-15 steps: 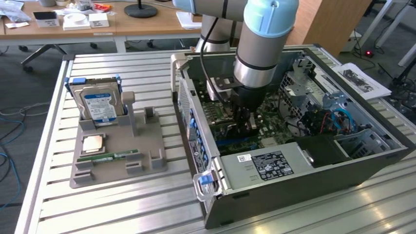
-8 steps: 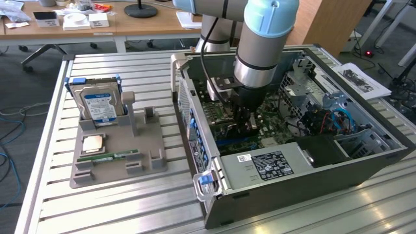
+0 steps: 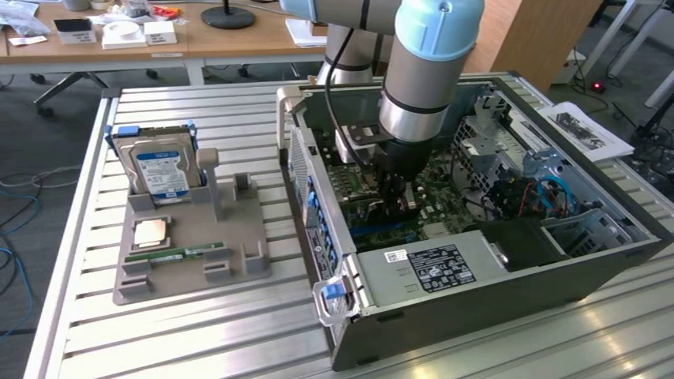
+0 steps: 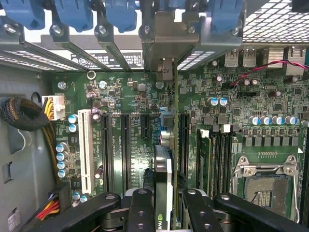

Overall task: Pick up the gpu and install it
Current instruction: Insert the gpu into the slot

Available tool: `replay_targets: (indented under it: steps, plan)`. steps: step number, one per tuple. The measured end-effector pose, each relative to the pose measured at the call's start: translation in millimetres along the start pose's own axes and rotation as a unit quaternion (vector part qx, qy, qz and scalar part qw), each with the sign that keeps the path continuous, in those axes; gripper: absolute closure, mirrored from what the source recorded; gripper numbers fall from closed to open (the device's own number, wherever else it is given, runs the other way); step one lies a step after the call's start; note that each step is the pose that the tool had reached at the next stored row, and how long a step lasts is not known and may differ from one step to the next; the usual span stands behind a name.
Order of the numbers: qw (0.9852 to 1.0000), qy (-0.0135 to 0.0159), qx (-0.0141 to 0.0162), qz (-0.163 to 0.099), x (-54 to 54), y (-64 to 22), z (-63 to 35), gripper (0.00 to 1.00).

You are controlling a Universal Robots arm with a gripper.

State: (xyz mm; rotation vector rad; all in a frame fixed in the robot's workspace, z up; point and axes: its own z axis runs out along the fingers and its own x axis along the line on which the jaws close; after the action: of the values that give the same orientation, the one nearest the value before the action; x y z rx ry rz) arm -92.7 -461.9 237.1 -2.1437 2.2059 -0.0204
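I see the tool (image 4: 163, 205) pinching the gpu (image 4: 163, 169) edge-on | gpu between the tool's fingers, reaching past them over the motherboard (image 4: 125, 96) slots | tool deep inside the open computer case (image 3: 495, 268)

Robotics lab, slatted aluminium workbench (image 3: 189, 339), opened computer tower (image 3: 526, 304), office desks (image 3: 237, 41) behind

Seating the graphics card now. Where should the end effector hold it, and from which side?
Take the graphics card by its free long edge, coming straight down toward the motherboard, a finger on each flat face. It stands thin and on edge over the slots, so only that edge is reachable. The end effector holds it so.
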Motion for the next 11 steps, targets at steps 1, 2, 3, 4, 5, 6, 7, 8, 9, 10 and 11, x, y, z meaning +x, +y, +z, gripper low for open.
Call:
replay_targets:
  steps: [1, 2, 3, 4, 5, 6, 7, 8, 9, 10, 11]
  plan:
    - [1.0000, 0.0000, 0.0002, 0.000, 0.0, 0.0, 0.1, 0.73]
    - [1.0000, -0.0001, 0.0003, 0.000, 0.0, 0.0, 0.2, 0.73]
    - [1.0000, -0.0002, 0.0003, 0.000, 0.0, 0.0, 0.2, 0.73]
    - [1.0000, -0.0001, 0.0003, 0.000, 0.0, 0.0, 0.3, 0.73]
    - [1.0000, -0.0001, 0.0003, 0.000, 0.1, 0.0, 0.4, 0.73]
    - [1.0000, -0.0002, 0.0003, 0.000, 0.1, 0.1, 0.6, 0.73]
    - [1.0000, -0.0002, 0.0003, 0.000, 0.3, 0.1, 0.8, 0.73]
    - [1.0000, -0.0002, 0.0004, 0.000, 0.3, 0.1, 0.9, 0.73]
    - [1.0000, -0.0002, 0.0003, 0.000, 0.3, 0.2, 0.9, 0.73]
    - [1.0000, -0.0001, 0.0003, 0.000, 0.4, 0.2, 0.9, 0.73]
    - [1.0000, -0.0002, 0.0003, 0.000, 0.4, 0.2, 1.0, 0.73]
